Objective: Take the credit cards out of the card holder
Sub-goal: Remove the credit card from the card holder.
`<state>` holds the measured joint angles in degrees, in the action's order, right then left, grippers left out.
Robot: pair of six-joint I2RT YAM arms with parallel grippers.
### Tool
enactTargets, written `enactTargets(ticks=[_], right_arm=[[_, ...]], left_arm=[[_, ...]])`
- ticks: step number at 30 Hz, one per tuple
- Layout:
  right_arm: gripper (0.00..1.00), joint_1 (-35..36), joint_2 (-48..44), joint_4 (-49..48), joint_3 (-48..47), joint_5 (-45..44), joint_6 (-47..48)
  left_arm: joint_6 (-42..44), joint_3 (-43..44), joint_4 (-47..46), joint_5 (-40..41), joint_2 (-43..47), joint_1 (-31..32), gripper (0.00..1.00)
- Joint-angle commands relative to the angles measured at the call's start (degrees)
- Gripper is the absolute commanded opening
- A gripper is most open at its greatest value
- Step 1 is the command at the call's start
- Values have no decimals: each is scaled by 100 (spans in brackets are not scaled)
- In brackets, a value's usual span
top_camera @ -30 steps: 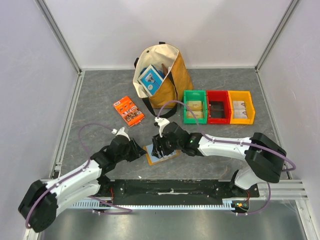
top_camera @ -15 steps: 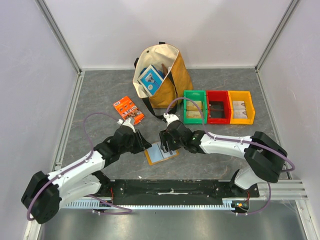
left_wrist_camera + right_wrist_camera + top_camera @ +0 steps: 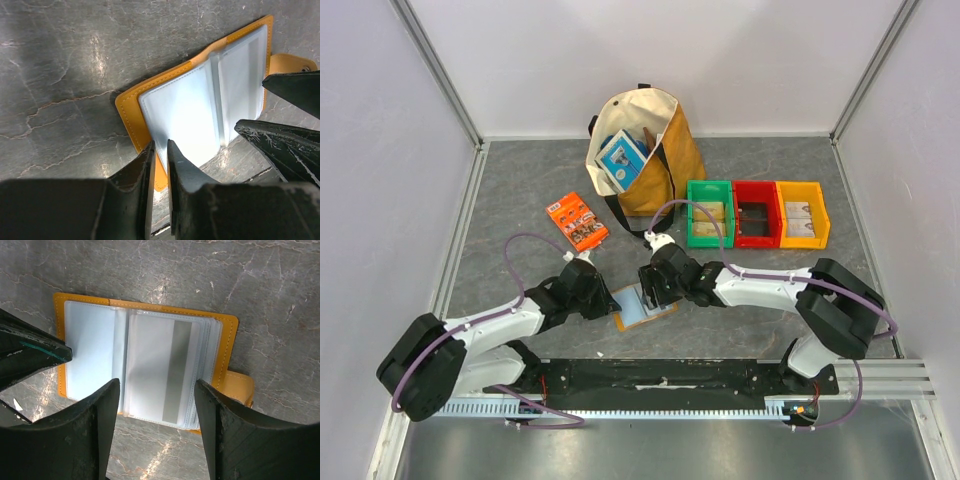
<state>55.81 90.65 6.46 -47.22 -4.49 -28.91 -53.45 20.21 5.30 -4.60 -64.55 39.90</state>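
the card holder [image 3: 642,306] is lying open on the bench [image 3: 520,190] between both hands. the left hand [image 3: 160,145] is sitting nearly together at its edge; i cannot tell if it is clamping. the right hand [image 3: 157,385] is hovering apart over a pale credit card [image 3: 160,367] sitting in a pocket.

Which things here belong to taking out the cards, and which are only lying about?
For the job: card holder, white card in its sleeve.
Lying about: bag, blue box inside it, orange packet, green bin, red bin, yellow bin.
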Motion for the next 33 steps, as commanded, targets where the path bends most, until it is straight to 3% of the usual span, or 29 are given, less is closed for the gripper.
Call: enactTargets(ticks=[1, 21, 33], right_arm=[[68, 0, 84, -171, 38, 124, -36], [52, 0, -108, -461, 38, 791, -98], [63, -18, -233, 92, -6, -201, -150]], left_arm=[[-122, -157, -152, 144, -40, 18, 21], [-174, -157, -213, 109, -22, 106, 21], [-192, -157, -214, 126, -5, 132, 21]])
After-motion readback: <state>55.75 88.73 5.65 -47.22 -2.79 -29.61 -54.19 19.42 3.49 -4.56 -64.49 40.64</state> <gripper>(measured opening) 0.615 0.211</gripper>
